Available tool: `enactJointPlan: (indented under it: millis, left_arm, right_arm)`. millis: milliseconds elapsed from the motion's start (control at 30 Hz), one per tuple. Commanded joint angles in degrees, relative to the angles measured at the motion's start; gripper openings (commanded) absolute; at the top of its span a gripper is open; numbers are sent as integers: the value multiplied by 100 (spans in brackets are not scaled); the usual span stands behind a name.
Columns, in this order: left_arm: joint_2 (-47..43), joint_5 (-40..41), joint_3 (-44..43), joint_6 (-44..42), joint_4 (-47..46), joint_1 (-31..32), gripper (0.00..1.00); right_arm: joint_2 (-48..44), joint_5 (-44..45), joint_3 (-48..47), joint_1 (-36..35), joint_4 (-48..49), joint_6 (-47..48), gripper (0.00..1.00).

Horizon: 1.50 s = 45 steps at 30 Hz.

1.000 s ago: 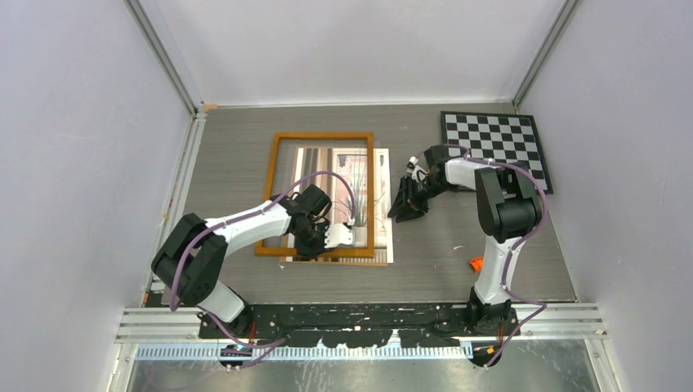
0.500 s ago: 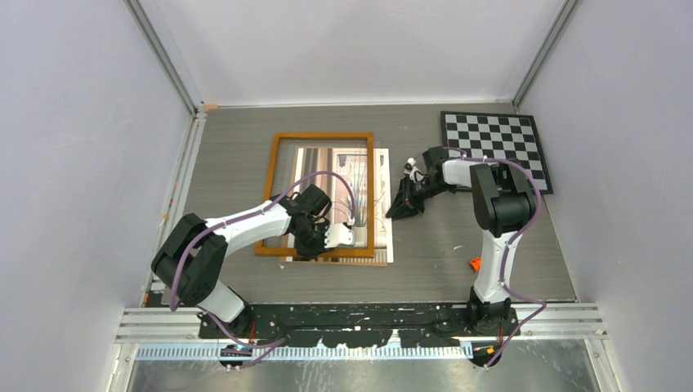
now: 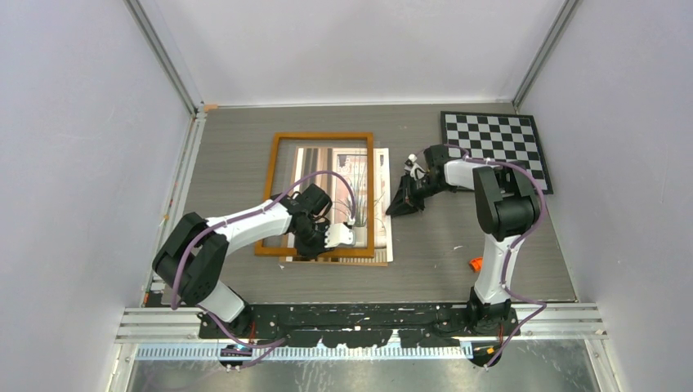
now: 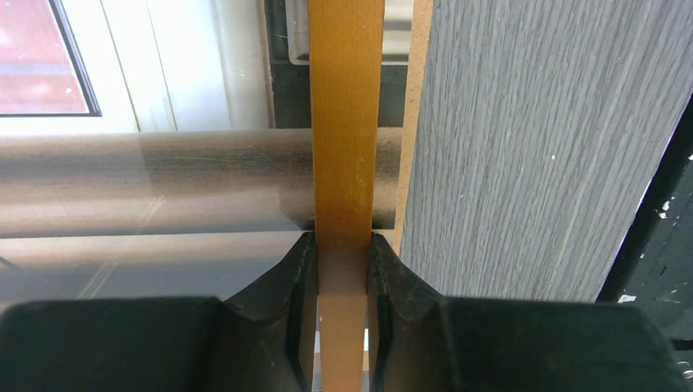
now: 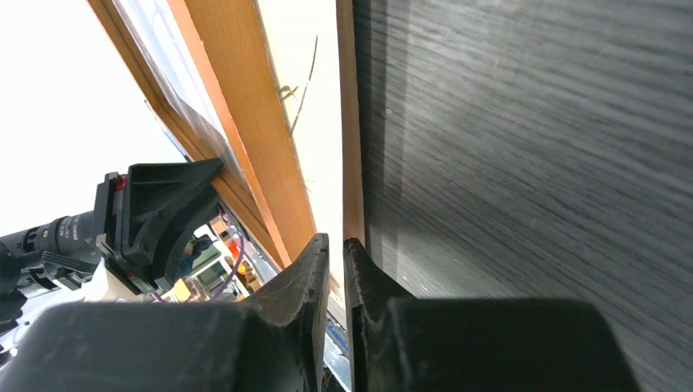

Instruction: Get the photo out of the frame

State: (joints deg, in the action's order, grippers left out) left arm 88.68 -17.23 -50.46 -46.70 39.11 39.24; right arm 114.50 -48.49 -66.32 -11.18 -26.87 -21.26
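While the large rectangular orange-brown wooden frame (image 3: 320,137) lies flat on the grey wood-grain table (image 3: 237,147), the large rectangular photo (image 3: 382,204) of a spiky green plant at a bright window sits beneath its glass (shifted right, so a pale margin protrudes past the right rail). The left gripper (image 4: 342,245) clamps the frame's near rail between both fingers. The right gripper (image 5: 343,243) has its fingers drawn almost together, with only a thin slit between them, at the photo's protruding right edge. Whether they pinch it cannot be told.
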Motion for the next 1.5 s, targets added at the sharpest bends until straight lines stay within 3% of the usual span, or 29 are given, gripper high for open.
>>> enactJointPlan:
  millis: [0, 267, 433, 733, 1000, 1200, 1467]
  left_arm:
    - [218, 19, 10, 38, 194, -70, 2]
    - [267, 35, -11, 12, 187, -75, 2]
    - [277, 59, -52, 3, 228, -82, 2]
    - [297, 34, -44, -50, 292, -128, 3]
    - [369, -8, -108, -50, 267, -136, 3]
    - [457, -41, -171, -54, 236, -129, 3]
    - [561, -114, -255, -121, 193, -136, 3]
  right_arm:
    - [124, 44, -212, -66, 78, -41, 19]
    - [433, 6, -297, -103, 198, -113, 21]
    - [230, -3, -304, -94, 59, 41, 1]
    - [-721, 34, -52, 125, -459, 623, 1]
    - [-658, 82, 179, 127, -201, 466, 1]
    - [-109, 180, -86, 91, -26, 204, 29]
    - [280, 113, -195, 54, 385, -176, 29]
